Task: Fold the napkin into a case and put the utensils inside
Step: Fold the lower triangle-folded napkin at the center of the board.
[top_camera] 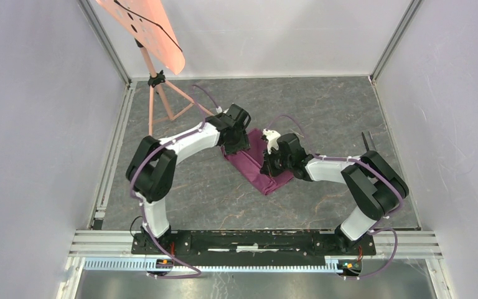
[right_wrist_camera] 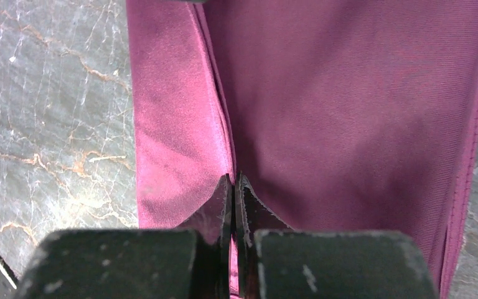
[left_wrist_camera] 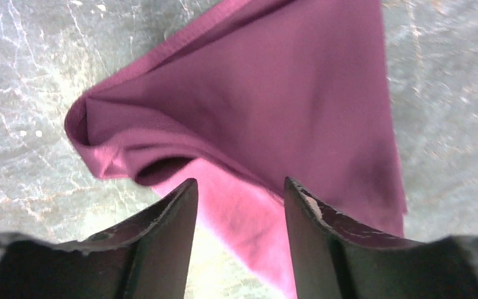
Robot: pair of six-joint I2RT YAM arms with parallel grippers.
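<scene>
While the plum-maroon fabric napkin (top_camera: 249, 163) lies only part-folded on the grey marbled worktop (top_camera: 323, 112), no case is formed yet. Left jaws stand half open, empty, over a loose puffed corner. Right jaws are shut, seemingly pinching the cloth's fold edge. Slim dark utensils (top_camera: 367, 142) lie well right of the right jaws, untouched; details unclear.

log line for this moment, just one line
left claw: open, over napkin | right claw: shut on napkin fold | stage: folding
</scene>
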